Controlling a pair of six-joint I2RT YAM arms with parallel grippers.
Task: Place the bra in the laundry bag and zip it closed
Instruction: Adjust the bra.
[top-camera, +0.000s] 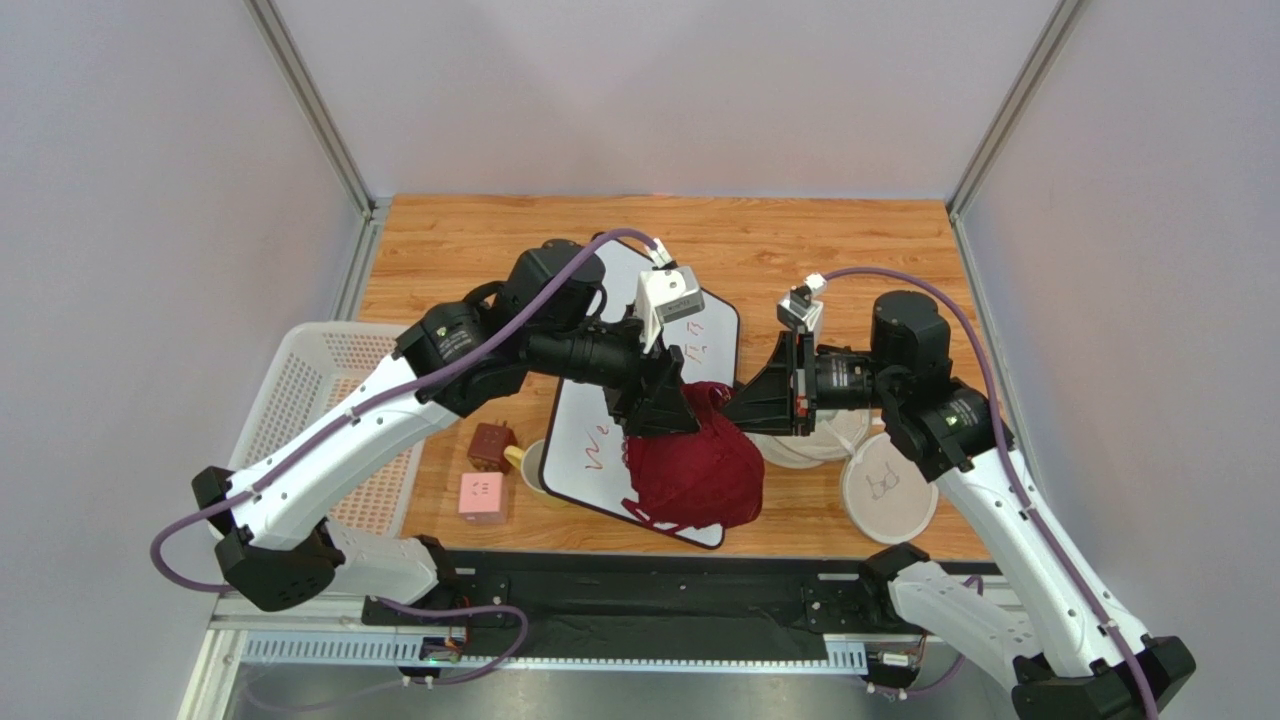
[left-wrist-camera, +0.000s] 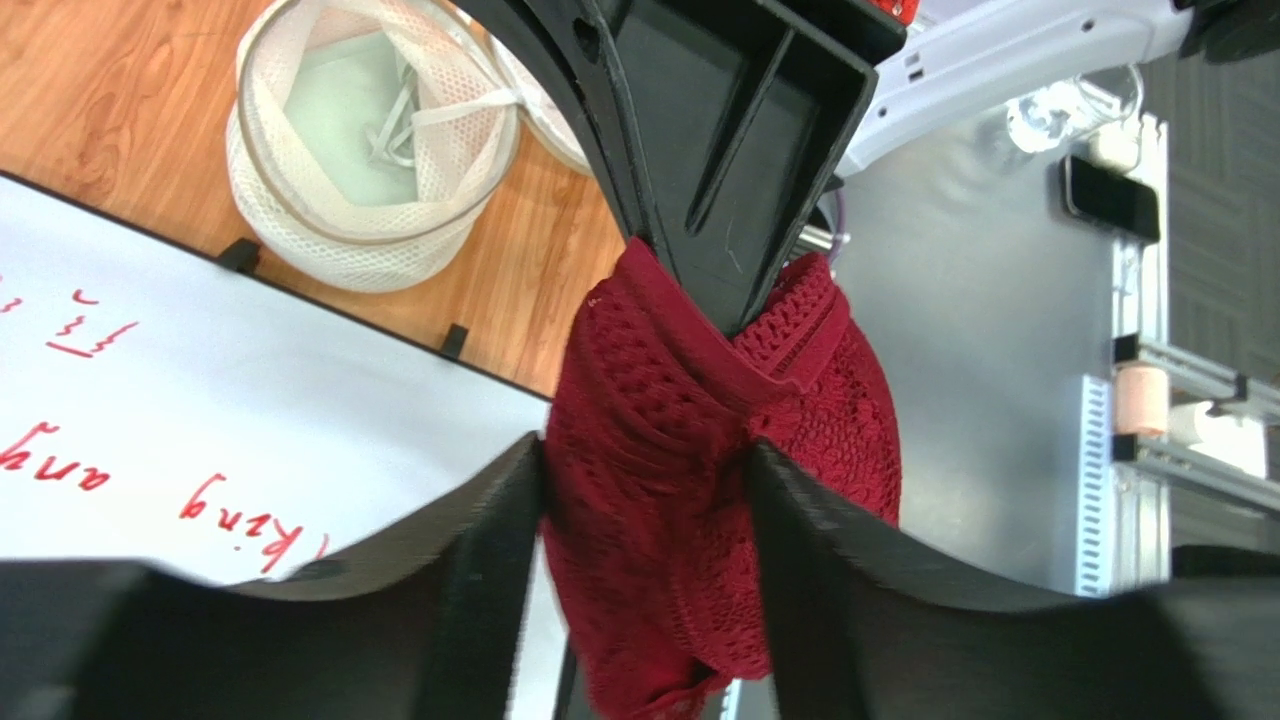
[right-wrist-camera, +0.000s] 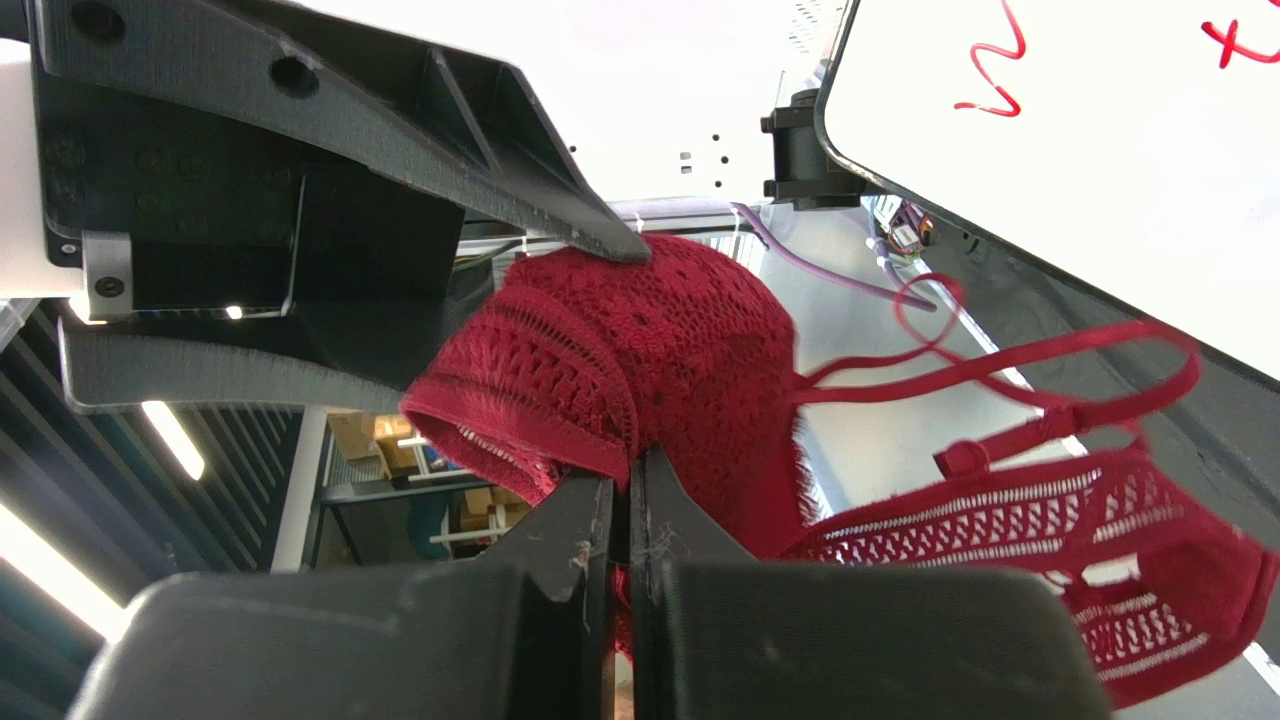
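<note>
The dark red bra (top-camera: 694, 468) hangs in the air over the near edge of the whiteboard, between both grippers. My left gripper (top-camera: 672, 408) is closing on a bunched part of it; in the left wrist view the bra (left-wrist-camera: 661, 495) fills the gap between my fingers (left-wrist-camera: 481, 525). My right gripper (top-camera: 732, 402) is shut on the bra's edge (right-wrist-camera: 631, 345), with straps trailing to the right. The white mesh laundry bag (top-camera: 807, 446) stands open just right of the bra and shows in the left wrist view (left-wrist-camera: 361, 225). Its disc lid (top-camera: 887, 488) lies flat beside it.
A whiteboard (top-camera: 601, 450) with red writing lies under the bra. A white perforated basket (top-camera: 316, 393) sits at the left edge. A small pink box (top-camera: 483, 494), a brown block (top-camera: 490, 443) and a cup lie between basket and whiteboard.
</note>
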